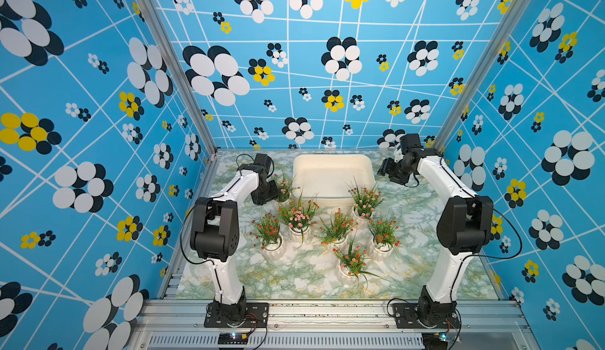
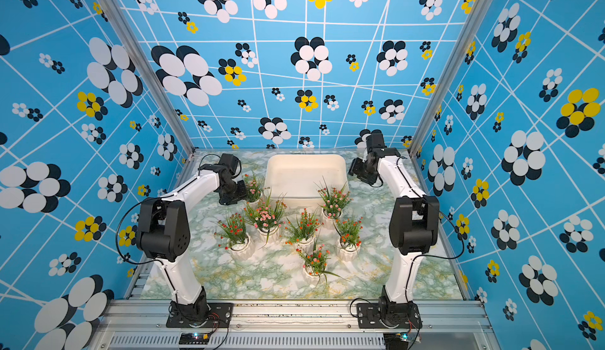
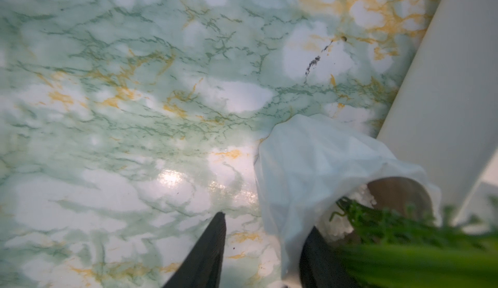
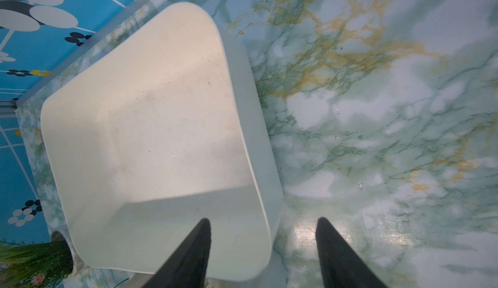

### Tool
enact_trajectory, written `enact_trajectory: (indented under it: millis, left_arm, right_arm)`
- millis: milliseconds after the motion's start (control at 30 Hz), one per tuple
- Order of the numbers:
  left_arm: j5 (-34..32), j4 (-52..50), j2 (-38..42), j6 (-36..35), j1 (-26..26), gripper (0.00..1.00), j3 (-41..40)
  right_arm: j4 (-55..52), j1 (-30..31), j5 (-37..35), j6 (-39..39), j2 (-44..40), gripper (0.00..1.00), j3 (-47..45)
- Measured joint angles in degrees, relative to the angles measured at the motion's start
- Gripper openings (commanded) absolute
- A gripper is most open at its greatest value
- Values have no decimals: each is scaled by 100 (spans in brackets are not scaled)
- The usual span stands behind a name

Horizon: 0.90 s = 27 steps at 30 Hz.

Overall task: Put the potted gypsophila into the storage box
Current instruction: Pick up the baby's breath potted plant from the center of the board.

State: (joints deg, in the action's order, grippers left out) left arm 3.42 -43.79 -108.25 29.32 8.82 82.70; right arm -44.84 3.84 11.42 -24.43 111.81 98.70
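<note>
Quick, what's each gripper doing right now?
Left gripper: open, straddling the potted gypsophila pot wall, not yet clamped.
Right gripper: open, empty, at the storage box edge.

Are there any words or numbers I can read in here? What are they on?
None can be read.
The box, pots, arms and walls show no words or numbers; the walls have only flower shapes.
The little boards at the front are too small to read.
</note>
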Motion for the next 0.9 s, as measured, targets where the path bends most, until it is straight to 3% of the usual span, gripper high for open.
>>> enact_trajectory:
  millis: [733, 900]
  left_arm:
    - [-348, -142, -50, 28, 96, 18, 181]
    - [-437, -188, -52, 28, 94, 6, 214]
  right_arm:
    - [4, 0, -15, 20, 0, 64, -74]
    - [4, 0, -13, 20, 0, 64, -74]
